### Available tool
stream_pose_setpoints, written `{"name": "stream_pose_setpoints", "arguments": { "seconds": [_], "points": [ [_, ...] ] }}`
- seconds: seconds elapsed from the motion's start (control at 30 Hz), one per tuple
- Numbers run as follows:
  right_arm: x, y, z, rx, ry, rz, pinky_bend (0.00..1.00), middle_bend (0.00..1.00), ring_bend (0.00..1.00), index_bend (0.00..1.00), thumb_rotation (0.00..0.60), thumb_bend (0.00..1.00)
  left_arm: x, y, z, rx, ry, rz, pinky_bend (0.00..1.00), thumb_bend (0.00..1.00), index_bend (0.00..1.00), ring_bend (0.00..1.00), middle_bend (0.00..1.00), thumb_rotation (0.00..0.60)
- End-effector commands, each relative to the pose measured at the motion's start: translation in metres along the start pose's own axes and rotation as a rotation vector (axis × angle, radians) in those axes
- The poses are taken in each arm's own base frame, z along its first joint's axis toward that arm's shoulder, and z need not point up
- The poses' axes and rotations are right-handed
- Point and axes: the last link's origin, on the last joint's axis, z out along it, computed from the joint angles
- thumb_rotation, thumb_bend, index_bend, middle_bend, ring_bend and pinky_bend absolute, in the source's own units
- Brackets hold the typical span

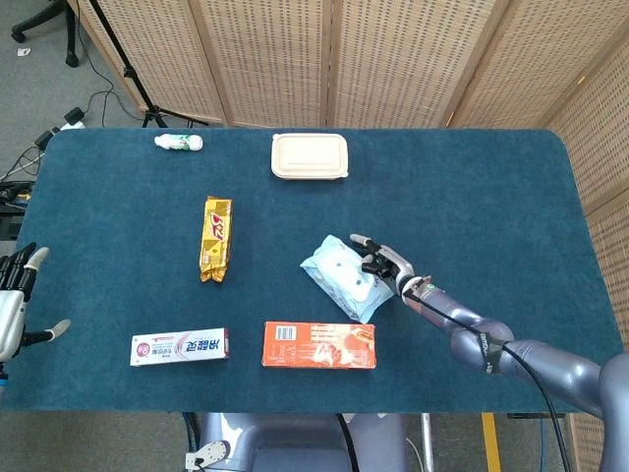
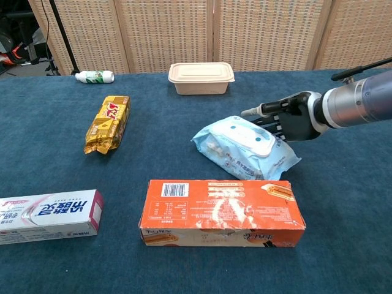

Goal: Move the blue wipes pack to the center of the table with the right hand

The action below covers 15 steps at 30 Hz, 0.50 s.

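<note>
The blue wipes pack (image 1: 343,278) (image 2: 244,147) lies near the middle of the table, just behind the orange box. My right hand (image 1: 385,265) (image 2: 288,120) holds the pack from its right side, fingers stretched along its far edge. My left hand (image 1: 14,305) hangs at the table's left edge with fingers spread and nothing in it; the chest view does not show it.
An orange box (image 1: 319,345) (image 2: 222,211) lies right in front of the pack. A toothpaste box (image 1: 179,347) is at the front left, a yellow snack bar (image 1: 216,237) left of middle. A beige lidded container (image 1: 310,155) and a small white bottle (image 1: 179,143) lie at the back.
</note>
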Motion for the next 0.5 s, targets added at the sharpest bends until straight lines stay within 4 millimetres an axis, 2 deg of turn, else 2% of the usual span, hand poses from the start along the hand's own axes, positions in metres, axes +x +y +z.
{"name": "stream_pose_setpoints", "arguments": {
  "seconds": [0.03, 0.33, 0.5],
  "points": [
    [-0.019, -0.004, 0.004, 0.004, -0.035, -0.013, 0.03, 0.01, 0.00, 0.06, 0.600, 1.00, 0.000, 0.000, 0.000, 0.001, -0.002, 0.000, 0.00, 0.00, 0.00, 0.00, 0.00, 0.600],
    [-0.037, -0.003, 0.015, 0.004, -0.048, -0.050, 0.03, 0.01, 0.00, 0.06, 0.600, 1.00, 0.001, -0.002, 0.000, 0.002, -0.004, -0.007, 0.00, 0.00, 0.00, 0.00, 0.00, 0.600],
    [-0.036, -0.010, 0.020, 0.041, -0.029, -0.074, 0.03, 0.01, 0.00, 0.06, 0.600, 1.00, 0.000, -0.002, 0.001, 0.001, -0.007, -0.007, 0.00, 0.00, 0.00, 0.00, 0.00, 0.600]
  ]
}}
